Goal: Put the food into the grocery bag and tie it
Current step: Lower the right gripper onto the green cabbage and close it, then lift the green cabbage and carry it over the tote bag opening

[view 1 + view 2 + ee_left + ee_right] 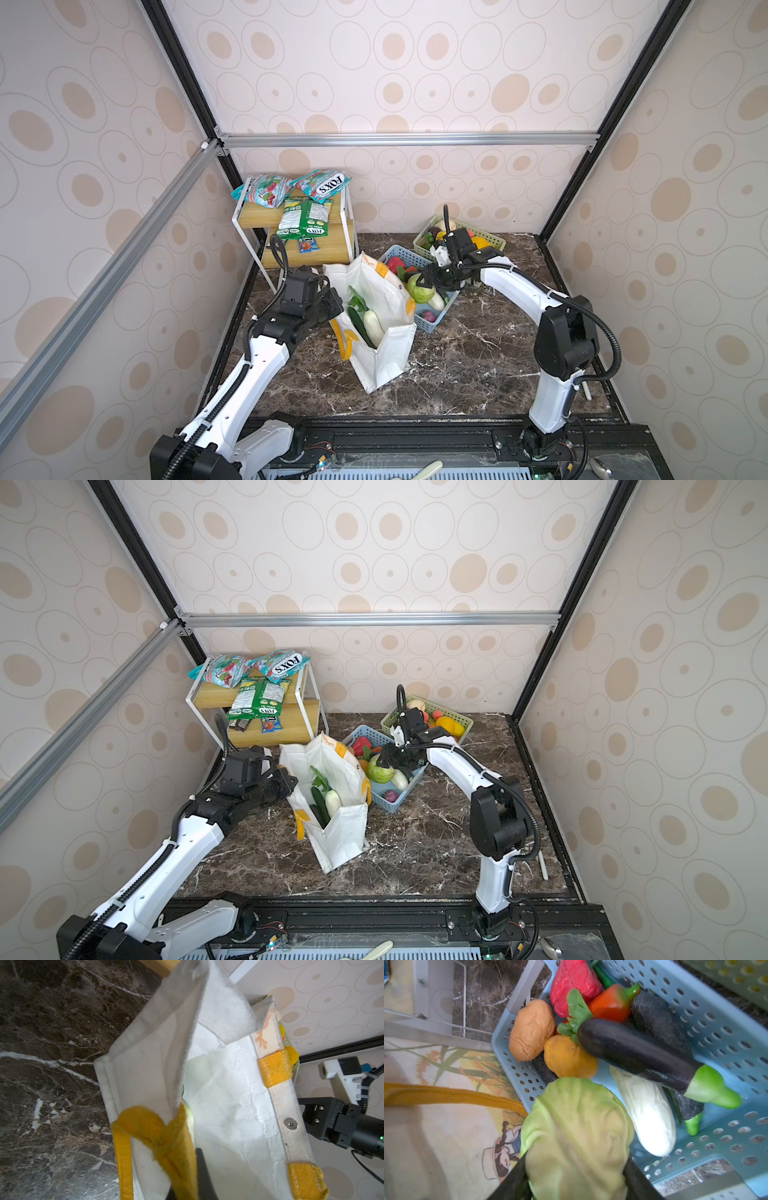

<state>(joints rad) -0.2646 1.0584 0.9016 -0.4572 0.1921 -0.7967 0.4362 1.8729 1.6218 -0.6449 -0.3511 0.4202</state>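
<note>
The white grocery bag (386, 357) (345, 841) stands open mid-table, holding a dark cucumber, a white vegetable (372, 326) and green leaves. My left gripper (334, 309) (187, 1180) is shut on the bag's left rim, where its yellow handle (158, 1126) attaches. My right gripper (424, 283) (575, 1167) is shut on a green cabbage (419, 290) (380, 772) (577, 1126) and holds it over the blue basket's edge, beside the bag. More food lies in the blue basket (428, 329) (716, 1022): eggplant (633, 1053), white cucumber (648, 1113), potato (531, 1028), red pepper (610, 1005).
A green basket (492, 240) with more toy fruit stands behind the blue one by the back wall. At the back left, a two-tier wooden shelf (328, 249) carries snack packets (322, 183). A white stick (586, 390) lies near the table's right edge.
</note>
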